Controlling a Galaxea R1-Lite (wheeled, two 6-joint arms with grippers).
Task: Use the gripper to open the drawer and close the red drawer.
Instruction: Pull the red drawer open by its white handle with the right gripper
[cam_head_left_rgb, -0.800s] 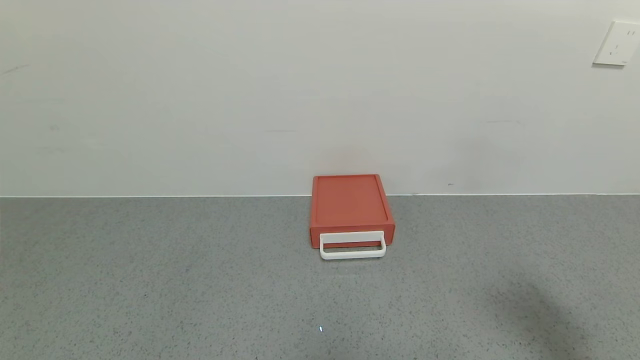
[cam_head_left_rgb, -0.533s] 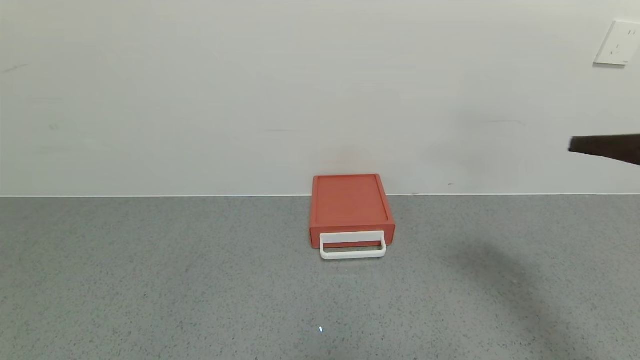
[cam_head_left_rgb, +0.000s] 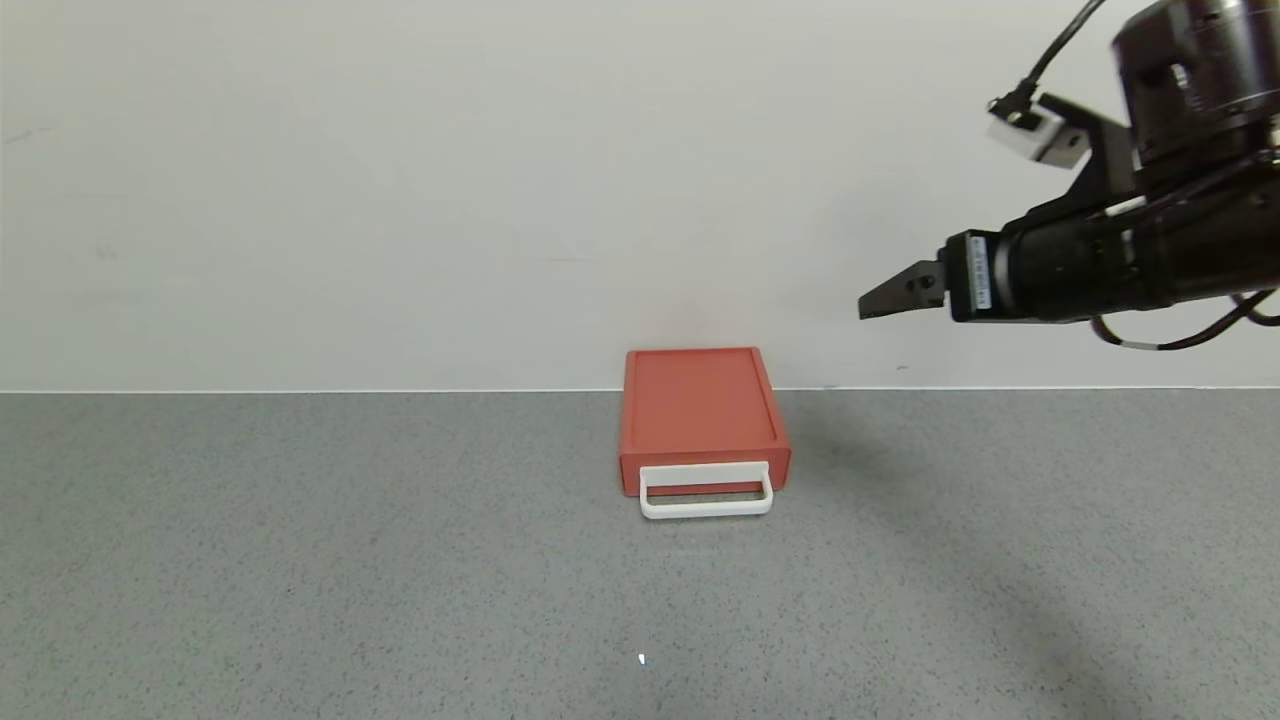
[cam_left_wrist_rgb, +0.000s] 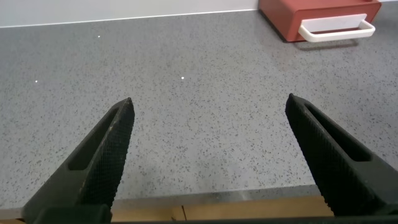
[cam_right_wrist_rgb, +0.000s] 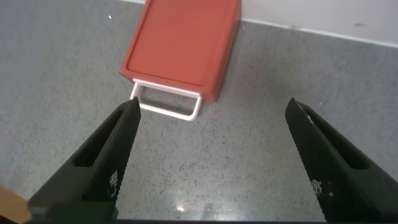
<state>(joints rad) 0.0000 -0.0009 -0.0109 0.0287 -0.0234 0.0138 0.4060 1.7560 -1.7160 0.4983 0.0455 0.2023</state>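
The orange-red drawer (cam_head_left_rgb: 700, 415) sits on the grey counter against the wall, with its tray pushed in. Its white loop handle (cam_head_left_rgb: 706, 492) faces me. My right gripper (cam_head_left_rgb: 880, 298) hangs high above the counter, to the right of the drawer, pointing left. In the right wrist view its fingers are wide open and empty (cam_right_wrist_rgb: 211, 106), with the drawer (cam_right_wrist_rgb: 180, 46) and its handle (cam_right_wrist_rgb: 166, 102) ahead and below. My left gripper (cam_left_wrist_rgb: 209, 102) is open and empty over the counter's near edge. The drawer (cam_left_wrist_rgb: 317, 9) lies far off in that view.
The grey speckled counter (cam_head_left_rgb: 300, 550) runs the full width and meets a plain white wall (cam_head_left_rgb: 400, 200) behind the drawer. The counter's wooden front edge (cam_left_wrist_rgb: 249, 208) shows in the left wrist view.
My right arm has come into the head view from the right edge and moved left, high above the counter. The drawer has not moved.
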